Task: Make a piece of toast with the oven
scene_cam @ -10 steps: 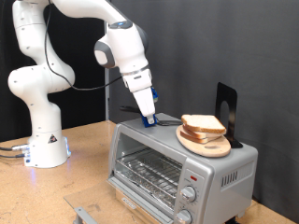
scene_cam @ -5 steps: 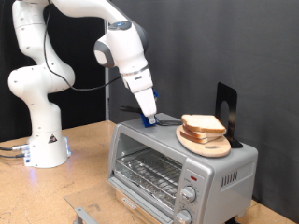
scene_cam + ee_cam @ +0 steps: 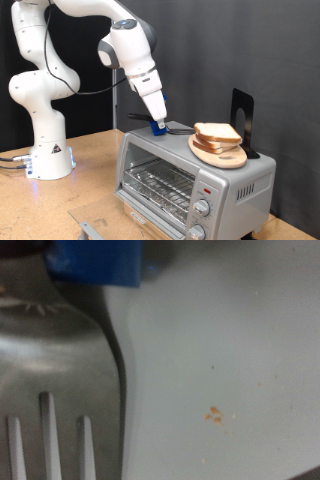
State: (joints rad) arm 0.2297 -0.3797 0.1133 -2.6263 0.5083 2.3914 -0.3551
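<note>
the gripper sat low on the oven top, its blue fingertips beside a fork; whether it was wide or narrow i could not tell. the slices of bread lay stacked on a round wooden board on the oven's top.

Backdrop: a flat black wall or curtain filled the scene behind everything, plain and unlit.
Counter: a light brown wooden counter with a speckled grain ran across the lower part of the exterior view.
Counter edge: its front edge was out of view; the wood ran on to the exterior view's bottom left.
Handle: the grey handle of the open oven door sat at the exterior view's lower edge.
Light: even and soft, shadows faint.
</note>
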